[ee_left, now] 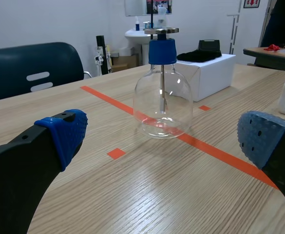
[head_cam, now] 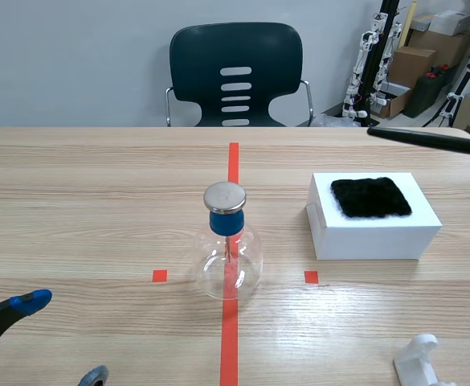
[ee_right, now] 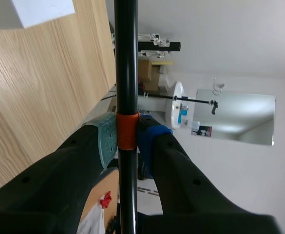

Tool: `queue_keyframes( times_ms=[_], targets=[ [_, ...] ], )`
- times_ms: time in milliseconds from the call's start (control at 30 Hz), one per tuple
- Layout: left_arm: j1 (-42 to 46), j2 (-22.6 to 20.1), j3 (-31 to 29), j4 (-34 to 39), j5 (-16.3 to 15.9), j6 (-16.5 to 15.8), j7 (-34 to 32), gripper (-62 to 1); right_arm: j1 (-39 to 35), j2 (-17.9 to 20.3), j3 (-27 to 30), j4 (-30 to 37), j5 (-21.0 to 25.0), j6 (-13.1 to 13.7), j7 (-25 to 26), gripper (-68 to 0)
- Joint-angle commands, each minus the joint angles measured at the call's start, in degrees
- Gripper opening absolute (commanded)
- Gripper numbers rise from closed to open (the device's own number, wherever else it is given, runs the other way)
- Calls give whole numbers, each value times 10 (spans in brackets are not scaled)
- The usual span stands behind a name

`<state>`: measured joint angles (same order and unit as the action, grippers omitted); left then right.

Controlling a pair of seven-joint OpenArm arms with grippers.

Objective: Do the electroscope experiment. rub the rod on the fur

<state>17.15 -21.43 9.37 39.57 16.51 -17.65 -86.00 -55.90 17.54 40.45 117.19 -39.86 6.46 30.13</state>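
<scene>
A black rod [head_cam: 431, 138] comes in from the right edge of the scene view, hanging above and behind the white box [head_cam: 373, 232]. My right gripper [ee_right: 127, 139] is shut on the rod [ee_right: 126, 63] at its orange band. A patch of black fur [head_cam: 370, 197] lies on top of the box. The electroscope, a glass flask [head_cam: 229, 256] with a blue stopper and a metal disc, stands on the red centre line. My left gripper [ee_left: 164, 136] is open, low at the near left, with the flask [ee_left: 162, 100] ahead of it.
A white holder [head_cam: 421, 362] stands at the table's near right corner. A dark chair [head_cam: 235, 74] is behind the far edge. Boxes and gear fill the back right of the room.
</scene>
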Motion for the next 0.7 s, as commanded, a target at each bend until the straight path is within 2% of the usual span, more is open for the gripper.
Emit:
queue_keyframes(
  times_ms=[0, 200, 300, 433, 567, 667],
  targets=[
    [-2, -4, -3, 8, -4, 0, -10, 14, 7, 30, 9, 6, 26, -9, -18, -662],
    [-2, -4, -3, 8, -4, 0, -10, 14, 15, 135, 4, 5, 97, -8, -119, -662],
    [-2, -4, -3, 8, -4, 0, -10, 14, 45, 183, -9, -4, 106, -9, -161, -662],
    [-2, -4, -3, 8, -4, 0, -10, 14, 105, 234, -38, -37, 99, -9, -185, -662],
    [-2, -4, -3, 8, -4, 0, -10, 14, 157, 280, -89, -91, 59, -10, -197, -662],
    [-2, -4, -3, 8, -4, 0, -10, 14, 195, 308, -141, -145, 26, -42, -198, -662]
  ],
)
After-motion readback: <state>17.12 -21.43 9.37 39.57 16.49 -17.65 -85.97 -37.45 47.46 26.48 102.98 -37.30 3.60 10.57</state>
